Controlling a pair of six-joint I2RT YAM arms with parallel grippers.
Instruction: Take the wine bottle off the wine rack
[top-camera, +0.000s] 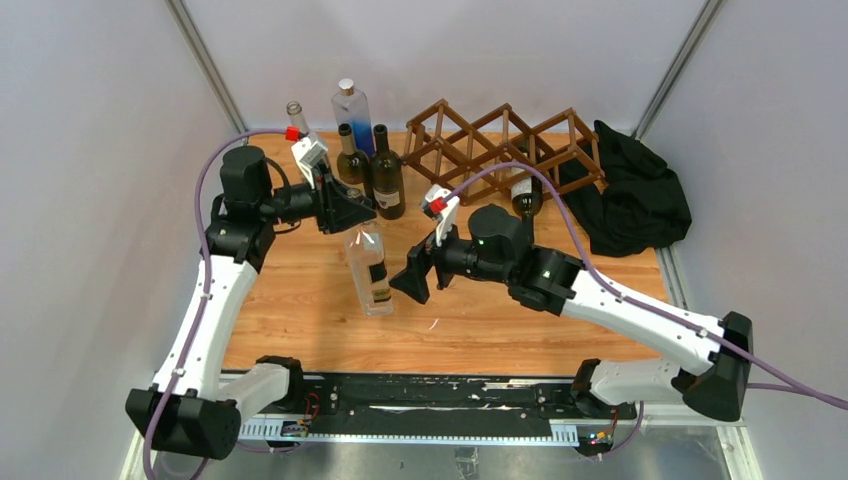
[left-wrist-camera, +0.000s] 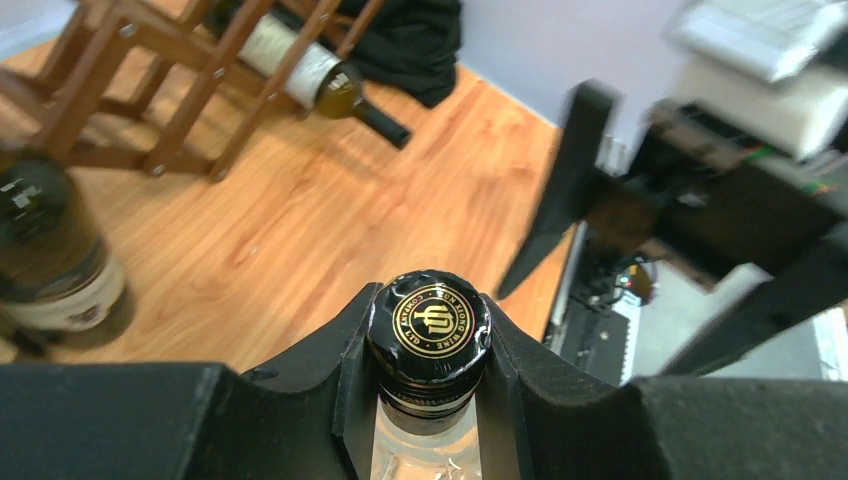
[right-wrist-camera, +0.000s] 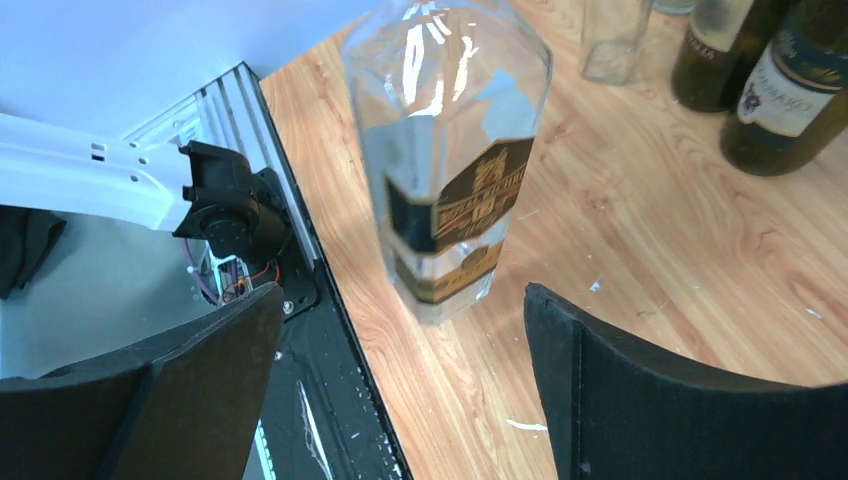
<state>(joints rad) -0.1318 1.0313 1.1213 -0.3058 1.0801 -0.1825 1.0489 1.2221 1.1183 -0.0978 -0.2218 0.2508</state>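
A clear glass bottle (top-camera: 372, 275) with a black and gold label (right-wrist-camera: 460, 195) is held up above the wooden table, in front of the wine rack (top-camera: 500, 140). My left gripper (top-camera: 360, 222) is shut on its black, gold-printed cap (left-wrist-camera: 430, 320), a finger on either side of the neck. My right gripper (top-camera: 413, 275) is open just right of the bottle's lower body, and its fingers (right-wrist-camera: 620, 390) are apart from the glass. A dark green wine bottle (top-camera: 527, 197) lies in the brown lattice rack (left-wrist-camera: 150, 90), neck pointing forward (left-wrist-camera: 385, 125).
Two dark green bottles (top-camera: 387, 175), a tall clear bottle (top-camera: 352, 112) and a small glass bottle (top-camera: 297, 115) stand at the back left. A black cloth heap (top-camera: 635, 195) lies right of the rack. The black rail (right-wrist-camera: 330, 380) runs along the table's near edge.
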